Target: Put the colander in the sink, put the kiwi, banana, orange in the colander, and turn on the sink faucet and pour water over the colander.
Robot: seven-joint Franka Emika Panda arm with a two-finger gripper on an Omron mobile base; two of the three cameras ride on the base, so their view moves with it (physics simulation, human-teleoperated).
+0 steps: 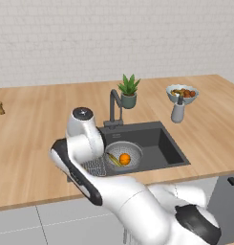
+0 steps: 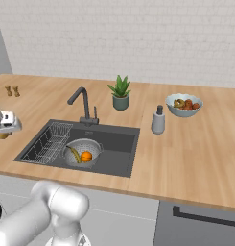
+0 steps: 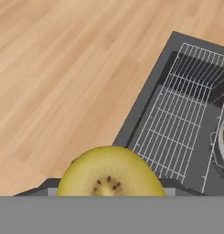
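Fingers pinch the kiwi (image 3: 111, 171) (cut face toward camera); released early, it could miss the colander (image 2: 83, 153) at three o'clock.

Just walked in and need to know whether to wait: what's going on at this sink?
The robot arm is loading fruit into the colander, which already sits in the sink with the banana and orange inside. Its gripper is at the counter left of the sink, holding the kiwi between its fingers, close to the basin's wire rack. The sink faucet shows no water running yet.
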